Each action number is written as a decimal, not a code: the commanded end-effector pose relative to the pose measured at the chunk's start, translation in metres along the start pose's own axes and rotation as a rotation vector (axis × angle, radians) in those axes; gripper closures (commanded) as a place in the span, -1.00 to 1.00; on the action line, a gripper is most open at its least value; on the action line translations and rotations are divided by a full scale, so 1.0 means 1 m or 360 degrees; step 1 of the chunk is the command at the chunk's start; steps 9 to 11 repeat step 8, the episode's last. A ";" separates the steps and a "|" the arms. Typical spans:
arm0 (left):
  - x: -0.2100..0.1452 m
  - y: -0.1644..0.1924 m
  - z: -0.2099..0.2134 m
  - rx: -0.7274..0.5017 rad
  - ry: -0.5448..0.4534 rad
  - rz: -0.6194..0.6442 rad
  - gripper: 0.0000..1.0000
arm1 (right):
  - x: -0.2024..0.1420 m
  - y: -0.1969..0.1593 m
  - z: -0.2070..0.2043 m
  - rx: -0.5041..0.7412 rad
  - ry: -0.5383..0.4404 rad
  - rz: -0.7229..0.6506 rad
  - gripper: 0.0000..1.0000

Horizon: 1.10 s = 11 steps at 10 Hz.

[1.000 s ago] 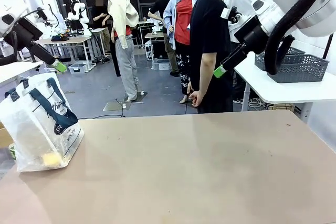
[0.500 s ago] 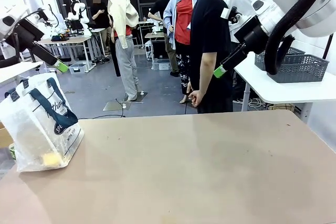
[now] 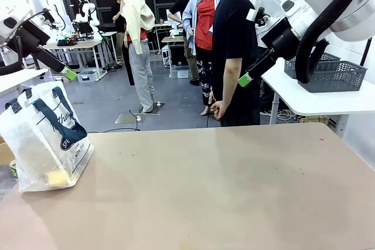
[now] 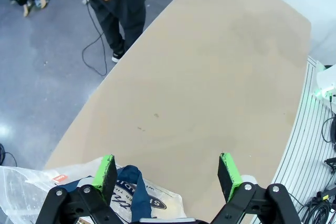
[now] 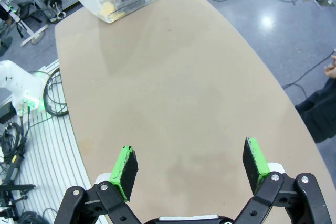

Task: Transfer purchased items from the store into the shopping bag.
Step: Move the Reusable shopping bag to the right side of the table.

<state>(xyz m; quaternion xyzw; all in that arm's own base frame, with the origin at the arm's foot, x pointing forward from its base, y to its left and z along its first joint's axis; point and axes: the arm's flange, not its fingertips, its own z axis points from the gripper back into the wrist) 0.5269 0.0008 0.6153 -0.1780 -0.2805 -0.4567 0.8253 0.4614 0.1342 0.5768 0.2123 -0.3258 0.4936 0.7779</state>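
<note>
hovering w/ both claws, left (image 4: 167, 171) and right (image 5: 190, 166), spread wide, holding nothing. bag (image 3: 45, 139) stands at table's (image 3: 222, 191) left edge, yellow item (image 3: 57, 177) inside. risk: left claw dropping snags a strap (image 3: 55, 118), tips bag off.

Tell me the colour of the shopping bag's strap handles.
Navy blue handles on the shopping bag, clearest in the front view.

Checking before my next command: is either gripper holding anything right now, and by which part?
Nothing is held. The left gripper hangs open above the translucent plastic shopping bag, and the right gripper is open above the bare tan table.
</note>
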 end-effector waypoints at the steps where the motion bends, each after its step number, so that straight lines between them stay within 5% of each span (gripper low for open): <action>1: 0.001 -0.001 0.002 0.0003 -0.0005 -0.0004 -1.00 | 0.002 -0.001 0.001 0.0004 0.0029 -0.0017 -1.00; 11: 0.001 -0.001 0.002 0.0003 -0.0005 -0.0004 -1.00 | 0.002 -0.001 0.001 0.0004 0.0029 -0.0017 -1.00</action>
